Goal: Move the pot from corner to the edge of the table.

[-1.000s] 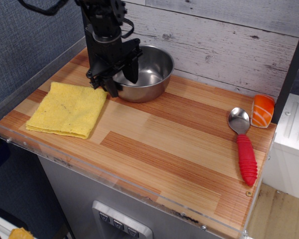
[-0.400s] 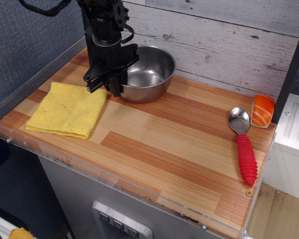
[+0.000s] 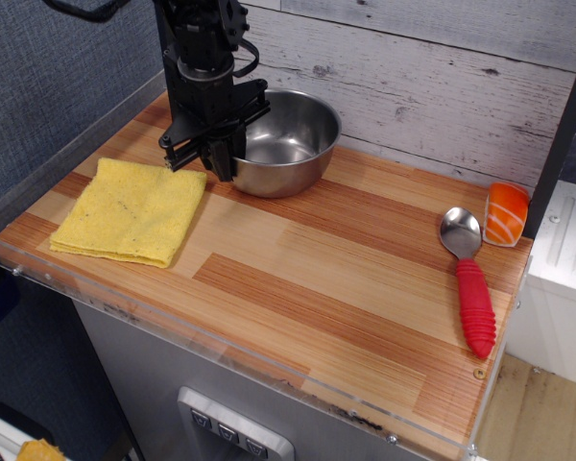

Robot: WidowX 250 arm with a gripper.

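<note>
The pot (image 3: 286,142) is sitting in the far corner of the table (image 3: 298,288), the gripper (image 3: 219,152) is pinching its near-left rim with narrow jaws, while a yellow cloth (image 3: 132,209) is lying just beside (front-left) and a red-handled spoon (image 3: 469,279) and an orange piece (image 3: 506,213) are lying well apart, right.

Pot (image 3: 290,141): round, shiny stainless steel, bowl-shaped, no handles, wide, deep. Upright, mouth up, inside bare. Sits on table (image 3: 298,279) at far left corner, close to back wall; left rim partly hidden behind black arm.

Table: rectangular wooden top, light and reddish-brown plank stripes, clear acrylic rim along front and left sides, grey metal base below.
</note>
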